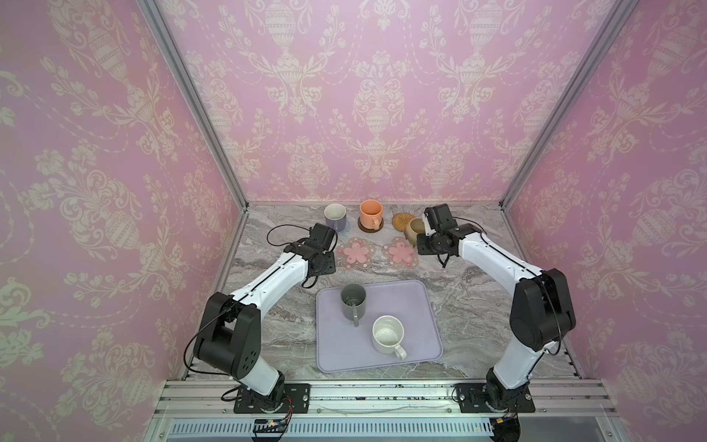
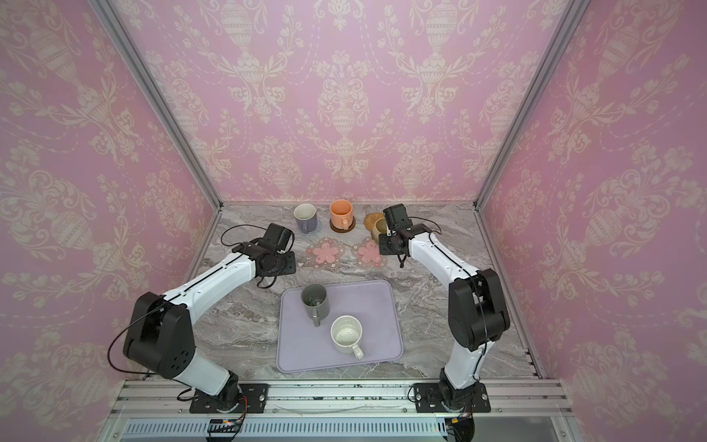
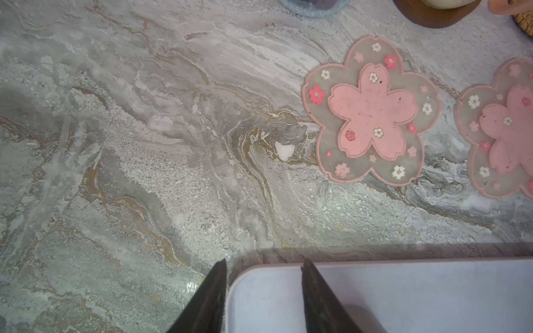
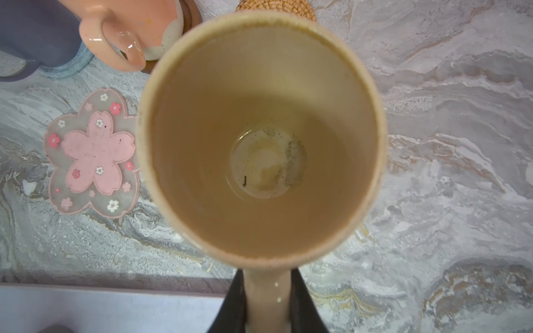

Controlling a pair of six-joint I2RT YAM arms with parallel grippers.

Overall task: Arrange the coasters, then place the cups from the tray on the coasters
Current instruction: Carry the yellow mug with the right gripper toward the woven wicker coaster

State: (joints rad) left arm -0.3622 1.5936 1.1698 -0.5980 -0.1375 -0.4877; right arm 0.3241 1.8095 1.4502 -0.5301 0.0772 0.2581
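1. The right claw [image 4: 266,274] is nearly closed, its two fingers pinching the handle of the beige cup [image 4: 259,138]. The cup is upright with its mouth up, beyond the far right corner of the tray [image 1: 417,306].
2. In a top view the beige cup [image 1: 414,229] overlaps the near edge of the woven rattan coaster [image 1: 401,220]. Whether the cup rests on the coaster or hangs above it cannot be told.
3. The left claw [image 3: 264,261] is partly open and holds nothing. One finger is over the tray's far left corner and the other is over the marble table [image 3: 144,144] just off that corner.
4. Two cups stand upright on the tray, apart from each other. The dark grey cup [image 1: 352,302] is in the far left part, and the white speckled cup [image 1: 387,335] is nearer the tray's front edge.
5. Two pink flower coasters [image 1: 354,252] [image 1: 399,252] lie side by side just beyond the tray's far edge, and both are bare.
6. Farther beyond the tray, by the back wall, the lavender cup [image 1: 335,217] sits on the light blue coaster [image 3: 314,8]. Beside it the orange cup [image 1: 371,214] sits on the dark brown coaster [image 1: 369,229].
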